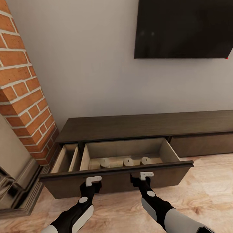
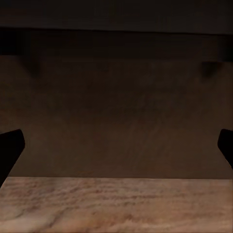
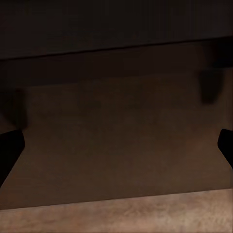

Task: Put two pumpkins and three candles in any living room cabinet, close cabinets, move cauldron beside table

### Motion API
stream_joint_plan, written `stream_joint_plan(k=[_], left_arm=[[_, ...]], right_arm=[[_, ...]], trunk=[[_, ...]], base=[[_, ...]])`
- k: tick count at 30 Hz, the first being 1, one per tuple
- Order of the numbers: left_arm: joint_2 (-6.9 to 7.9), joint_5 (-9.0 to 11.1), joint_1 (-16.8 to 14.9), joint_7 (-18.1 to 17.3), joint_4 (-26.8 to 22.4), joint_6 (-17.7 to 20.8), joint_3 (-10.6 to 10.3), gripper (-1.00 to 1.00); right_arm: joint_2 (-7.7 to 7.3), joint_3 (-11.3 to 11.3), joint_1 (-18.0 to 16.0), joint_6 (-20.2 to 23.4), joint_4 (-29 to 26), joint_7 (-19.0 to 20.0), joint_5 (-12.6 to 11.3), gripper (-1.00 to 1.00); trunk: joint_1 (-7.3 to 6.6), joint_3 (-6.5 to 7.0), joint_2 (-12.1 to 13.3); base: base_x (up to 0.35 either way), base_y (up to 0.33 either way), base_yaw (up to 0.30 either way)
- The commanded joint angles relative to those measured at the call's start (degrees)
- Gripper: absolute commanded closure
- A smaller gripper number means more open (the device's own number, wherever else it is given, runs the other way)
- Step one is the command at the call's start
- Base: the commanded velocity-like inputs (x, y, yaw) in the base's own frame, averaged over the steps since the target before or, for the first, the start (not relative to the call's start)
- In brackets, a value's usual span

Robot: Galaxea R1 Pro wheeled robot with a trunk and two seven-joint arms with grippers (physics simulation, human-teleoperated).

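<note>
The long dark-brown cabinet (image 1: 136, 124) had its flat-fronted drawer (image 1: 116, 176) pulled out, pale wood inside, three stubby grey-beige candles (image 1: 126, 161) in a row. Both the left hand (image 1: 93, 180) and right hand (image 1: 146, 175) were spread apart against the front. Rough brick (image 1: 24, 97) stood leftward.

No readable text, labels, brands, numbers or signs on anything

cabinet (image 1: 136, 124) cut off at right edge, candles' (image 1: 127, 160) lower halves hidden behind drawer front (image 1: 113, 181)
</note>
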Motion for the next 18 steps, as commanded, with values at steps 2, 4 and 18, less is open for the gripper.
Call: stream_joint_plan(k=[2,4,18], left_arm=[[0.08,0.60,-0.09,0.41,-0.03,-0.43,-0.47,-1.00],[0.08,0.60,-0.09,0.38,-0.03,-0.43,-0.47,-1.00],[-0.02,0.69,-0.09,0.32,-0.03,-0.43,-0.47,-1.00]], right_arm=[[-0.02,0.41,-0.07,-0.26,0.01,-0.33,-0.46,-1.00],[-0.02,0.41,-0.07,-0.26,0.01,-0.33,-0.46,-1.00],[-0.02,0.41,-0.07,-0.26,0.01,-0.33,-0.46,-1.00]], trunk=[[-0.01,-0.05,-0.02],[-0.01,-0.05,-0.02],[-0.01,-0.05,-0.02]], base=[[0.012,0.000,0.000],[0.005,0.000,0.000],[0.214,0.000,0.000]])
